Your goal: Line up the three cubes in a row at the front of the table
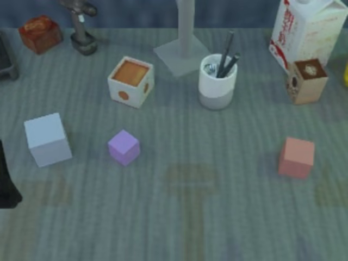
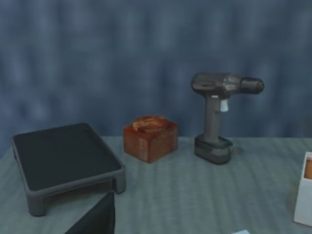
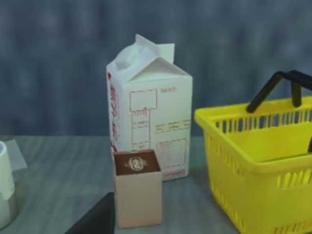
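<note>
Three cubes rest apart on the grey-green table [image 1: 217,217]. In the top view the large pale blue-white cube [image 1: 48,140] is at the left, the small lilac cube [image 1: 124,147] is a little to its right, and the salmon-pink cube [image 1: 297,157] is far to the right. Only a sliver of the pale cube [image 2: 241,232] shows in the left wrist view. My left arm [image 1: 6,187] is a dark shape at the table's left edge, in front of the pale cube and touching nothing. My right arm is outside the top view; a dark part of it [image 3: 95,219] shows in its wrist view.
At the back stand a white box with an orange top [image 1: 130,81], a cup of pens [image 1: 217,82], a grey stand [image 1: 185,43], a milk carton [image 1: 307,30], a brown carton [image 1: 307,81], a red-brown box [image 1: 41,33], a drill [image 1: 81,30], a black tray [image 2: 63,163] and a yellow basket [image 3: 263,161].
</note>
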